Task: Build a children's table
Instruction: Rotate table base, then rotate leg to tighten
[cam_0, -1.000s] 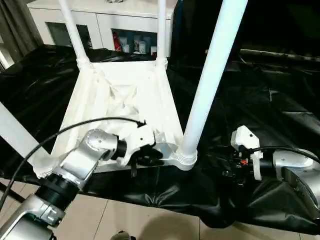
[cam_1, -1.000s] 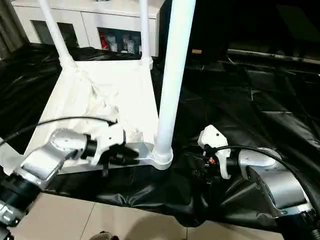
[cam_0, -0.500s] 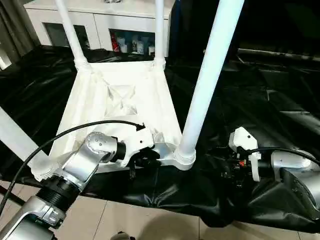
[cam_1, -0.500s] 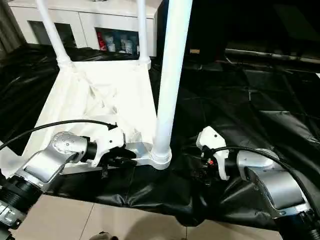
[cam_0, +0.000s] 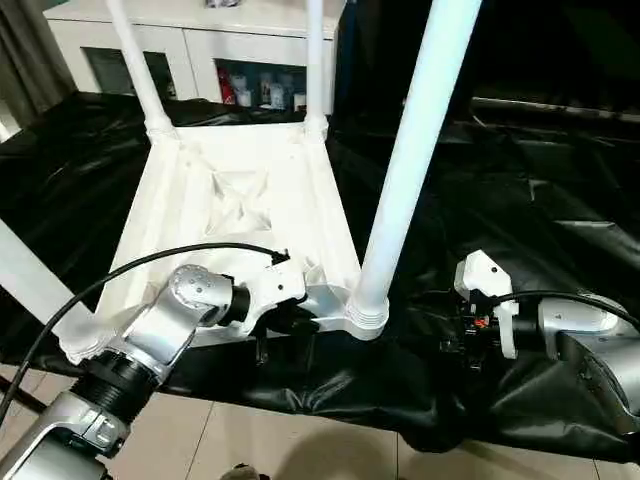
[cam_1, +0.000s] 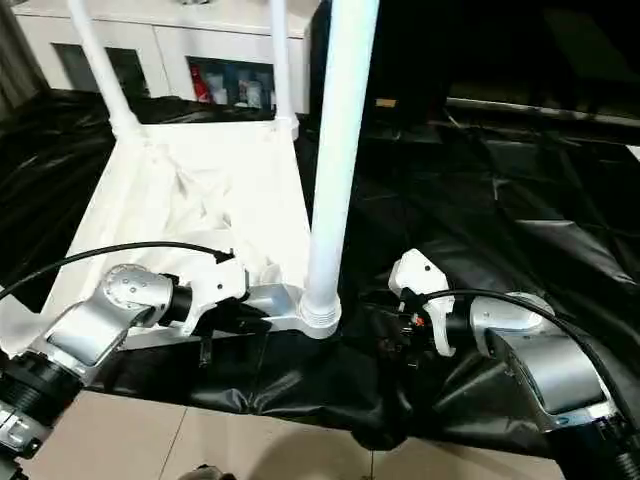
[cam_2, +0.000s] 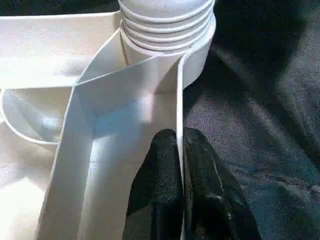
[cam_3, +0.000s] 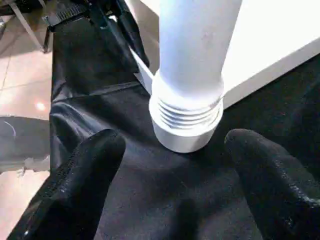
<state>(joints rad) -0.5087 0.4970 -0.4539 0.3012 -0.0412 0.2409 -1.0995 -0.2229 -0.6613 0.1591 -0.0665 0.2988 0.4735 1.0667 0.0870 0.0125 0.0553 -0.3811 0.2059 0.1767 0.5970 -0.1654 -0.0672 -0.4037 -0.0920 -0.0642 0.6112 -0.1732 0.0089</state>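
Observation:
The children's table lies upside down on a black sheet, its white ribbed tabletop facing up. Two far legs stand in their corner sockets. The near right leg rises from its threaded socket, and a near left leg slants off at the edge. My left gripper is shut on the tabletop's thin near rim, just beside the near right socket, one black finger on each side of the wall. My right gripper is open, low on the sheet, its fingers spread just short of that leg's base and lined up with it.
A white cabinet with glass doors stands behind the table. The black sheet spreads wide to the right and wrinkles around my right arm. Tiled floor starts at the sheet's near edge. A black cable loops over my left forearm.
My left gripper's fingers have closed onto the tabletop's near rim. The right arm has held still. The whole picture has shifted slightly.

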